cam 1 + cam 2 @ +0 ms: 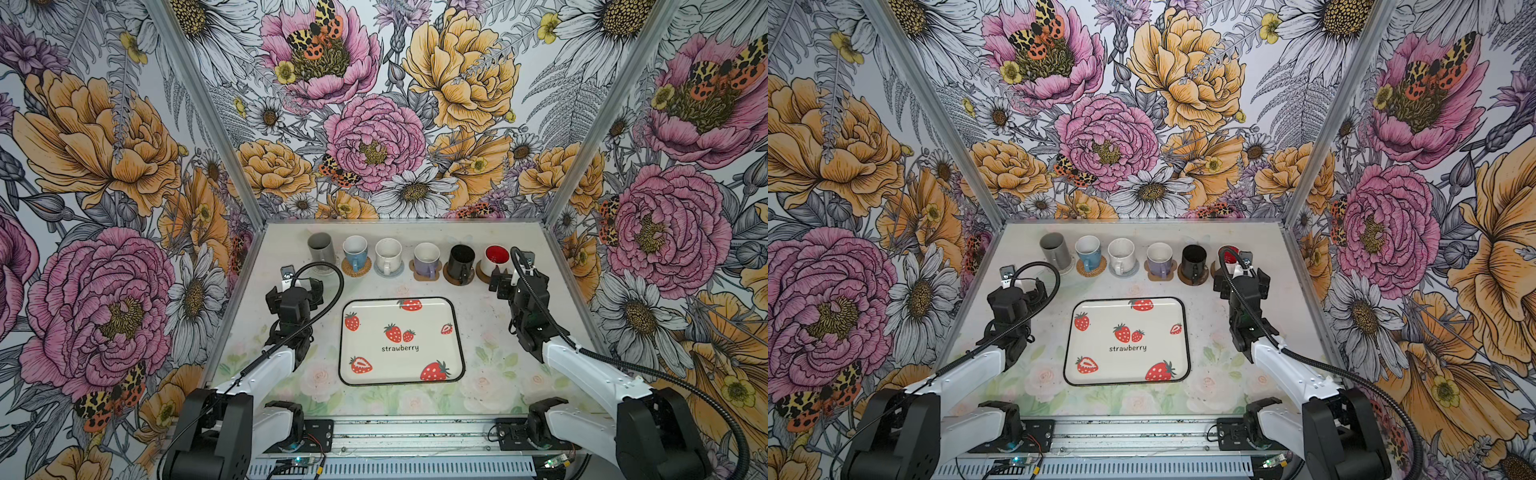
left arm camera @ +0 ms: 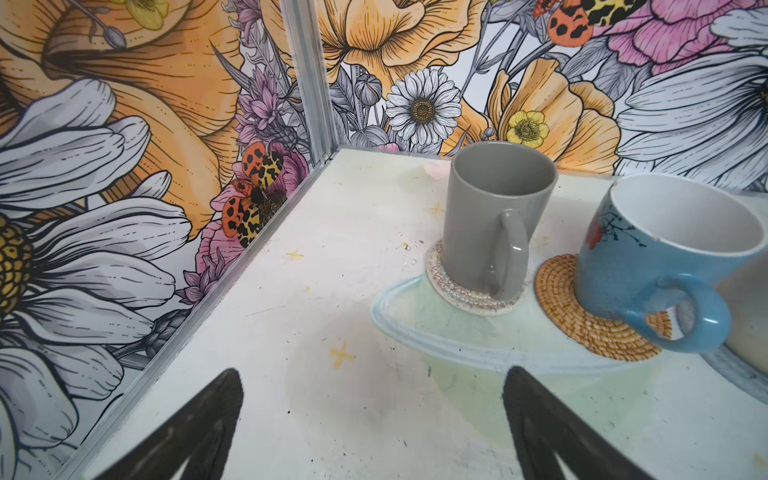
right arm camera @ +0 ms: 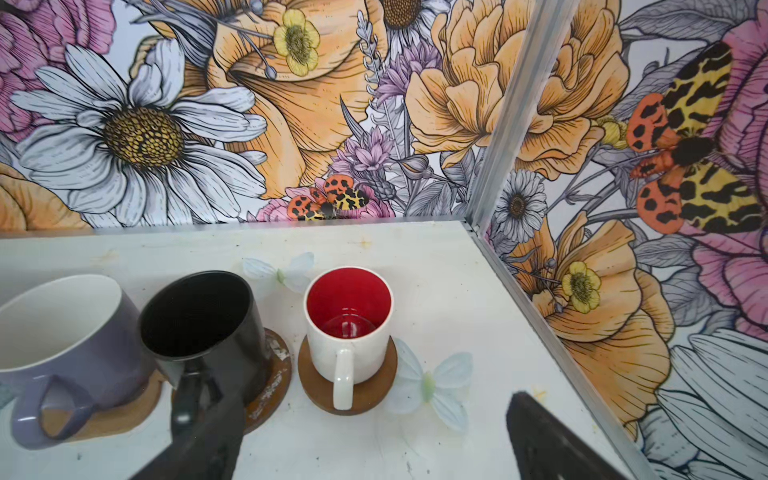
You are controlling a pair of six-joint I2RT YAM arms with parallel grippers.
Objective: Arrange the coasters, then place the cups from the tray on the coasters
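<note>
Six cups stand in a row at the back of the table, each on a coaster: grey (image 1: 321, 247), light blue (image 1: 355, 251), white (image 1: 388, 253), lilac (image 1: 427, 257), black (image 1: 462, 257) and white with red inside (image 1: 496, 257). The tray (image 1: 432, 332) lies bare in the middle. My left gripper (image 2: 372, 374) hangs open in front of the grey cup (image 2: 494, 208) on its clear coaster (image 2: 457, 295), holding nothing. My right gripper (image 3: 368, 419) is open just in front of the red-inside cup (image 3: 349, 332) on a brown disc (image 3: 374, 390), apart from it.
The light blue cup (image 2: 648, 270) sits on the rattan coaster (image 2: 557, 299), close beside the grey one. Flowered walls with metal corner posts close in the table on three sides. The black cup (image 3: 203, 324) stands near my right gripper's finger.
</note>
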